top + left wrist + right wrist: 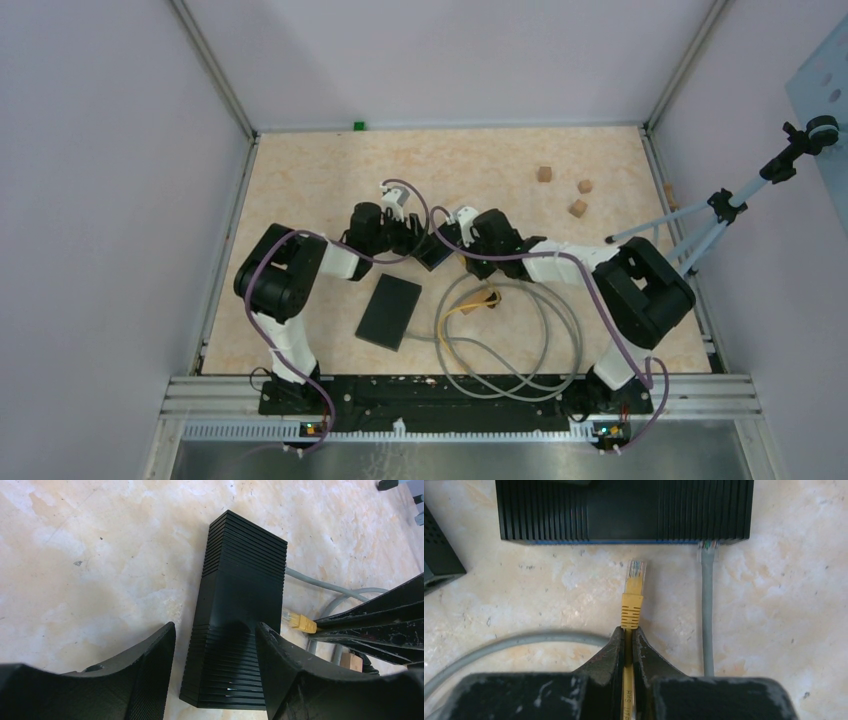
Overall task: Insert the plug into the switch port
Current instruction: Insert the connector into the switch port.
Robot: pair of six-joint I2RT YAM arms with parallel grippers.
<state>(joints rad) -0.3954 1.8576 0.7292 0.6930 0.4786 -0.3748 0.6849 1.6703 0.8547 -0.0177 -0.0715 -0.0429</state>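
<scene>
The black ribbed switch (240, 605) lies on the table between my left gripper's jaws (215, 630). The jaws are open; the right finger (285, 670) is against the switch and the left finger (145, 670) stands apart from it. My right gripper (629, 632) is shut on the yellow cable just behind the yellow plug (633, 587). The plug points at the switch's front face (624, 510), a short gap away from it. The plug also shows in the left wrist view (299, 621). In the top view both grippers (418, 240) (462, 252) meet at the switch (436, 252).
A grey cable (707, 605) is plugged into the switch's right end and loops toward the near edge (510, 370). A second flat black box (388, 311) lies front left. Three wooden cubes (578, 208) sit back right, with a tripod (720, 215) beside the table.
</scene>
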